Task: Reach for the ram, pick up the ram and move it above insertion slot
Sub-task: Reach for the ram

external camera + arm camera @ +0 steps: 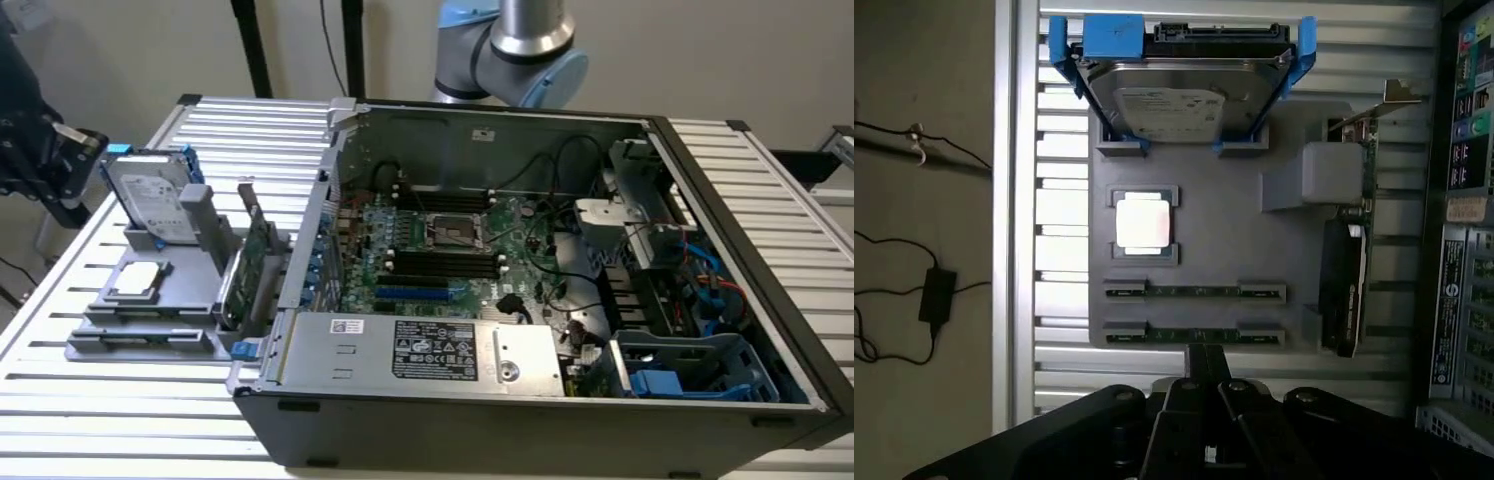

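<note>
The gripper (1204, 368) hovers just before the ram (1194, 334), which stands on edge in the grey holder (1204, 240), lower left in the exterior view. The jaws are together, with nothing between them. The ram seems light, stiff, probably fragile; I would pinch it mid-length across the flat faces.

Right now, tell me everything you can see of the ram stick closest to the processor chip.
The ram stick is a thin, long, dark green board seen edge-on, standing on its long edge in a slot of the gray holder, with what look like gray clips at both ends. It lies beside the CPU, parallel to a second ram stick and apart from it. Nothing else touches it.
</note>
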`<state>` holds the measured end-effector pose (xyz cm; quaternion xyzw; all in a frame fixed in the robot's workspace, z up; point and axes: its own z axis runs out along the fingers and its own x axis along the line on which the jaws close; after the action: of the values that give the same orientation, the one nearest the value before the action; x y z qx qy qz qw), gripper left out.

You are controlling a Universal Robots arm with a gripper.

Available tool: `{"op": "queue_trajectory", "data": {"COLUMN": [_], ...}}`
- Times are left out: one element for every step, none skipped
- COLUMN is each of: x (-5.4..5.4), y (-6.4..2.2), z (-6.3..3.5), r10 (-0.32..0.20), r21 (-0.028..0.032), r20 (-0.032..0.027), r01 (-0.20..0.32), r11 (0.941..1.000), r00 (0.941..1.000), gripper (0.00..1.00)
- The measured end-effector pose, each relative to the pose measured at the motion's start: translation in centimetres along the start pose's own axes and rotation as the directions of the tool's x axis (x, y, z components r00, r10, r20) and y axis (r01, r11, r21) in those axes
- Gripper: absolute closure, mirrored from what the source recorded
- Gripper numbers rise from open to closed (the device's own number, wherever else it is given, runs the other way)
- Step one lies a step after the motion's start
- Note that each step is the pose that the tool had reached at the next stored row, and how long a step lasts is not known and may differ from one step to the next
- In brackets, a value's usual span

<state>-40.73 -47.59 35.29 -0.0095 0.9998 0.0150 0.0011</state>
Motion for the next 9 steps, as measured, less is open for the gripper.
{"op": "queue_trajectory", "data": {"x": [-0.01, -0.04, -0.06, -0.06, -0.07, -0.07, -0.07, -0.07, -0.07], "y": [-0.19, -0.29, -0.33, -0.33, -0.34, -0.34, -0.35, -0.35, -0.35], "z": [-0.18, -0.30, -0.35, -0.35, -0.35, -0.34, -0.34, -0.34, -0.34], "r10": [0.000, 0.000, 0.000, 0.000, 0.000, 0.000, 0.000, 0.000, 0.000], "r21": [0.0000, 0.0000, 0.0002, 0.0001, 0.0001, 0.0000, 0.0000, 0.0000, 0.0000], "r20": [-0.0001, -0.0002, -0.0004, -0.0003, -0.0003, -0.0003, -0.0002, -0.0002, -0.0003], "r01": [0.000, 0.000, 0.000, 0.000, 0.000, 0.000, 0.000, 0.000, 0.000], "r11": [1.0000, 1.0000, 1.0000, 1.0000, 1.0000, 1.0000, 1.0000, 1.0000, 1.0000], "r00": [1.0000, 1.0000, 1.0000, 1.0000, 1.0000, 1.0000, 1.0000, 1.0000, 1.0000], "gripper": [0.89, 0.89, 0.89, 0.89, 0.89, 0.89, 0.89, 0.89, 0.89]}}
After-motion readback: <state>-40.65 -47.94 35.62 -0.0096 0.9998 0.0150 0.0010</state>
